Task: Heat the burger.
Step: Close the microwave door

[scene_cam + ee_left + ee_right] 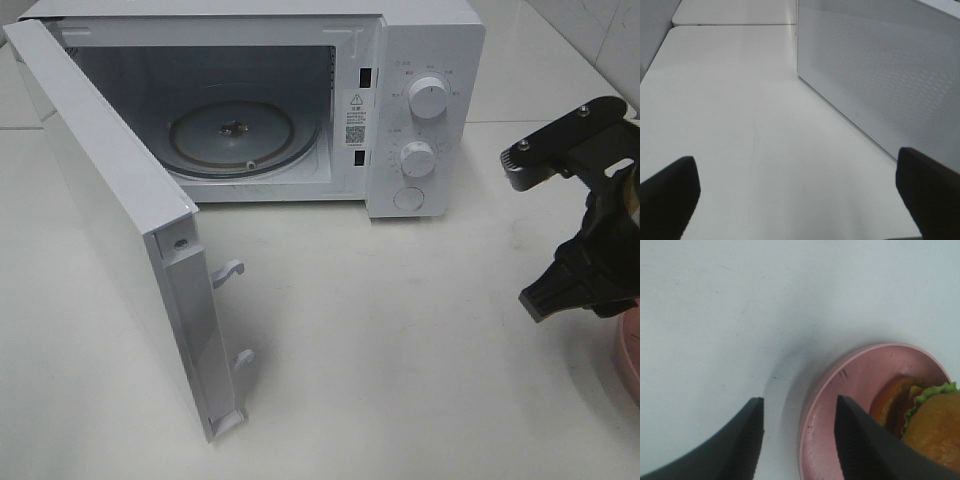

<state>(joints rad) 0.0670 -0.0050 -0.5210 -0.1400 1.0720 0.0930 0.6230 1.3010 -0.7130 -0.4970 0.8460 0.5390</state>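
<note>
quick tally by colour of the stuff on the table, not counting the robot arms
white: 1, the microwave with its door swung open
pink: 1, the plate
golden-brown: 1, the burger lying on that plate
total: 3

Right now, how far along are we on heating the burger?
Done: the microwave door stands wide open and the turntable is bare. In hand: the right gripper straddles the rim of the pink plate carrying the burger, one finger inside, one outside, not closed on it. Left: grip, load the plate, shut the door, set the dials. The left gripper is open beside the door.
</note>
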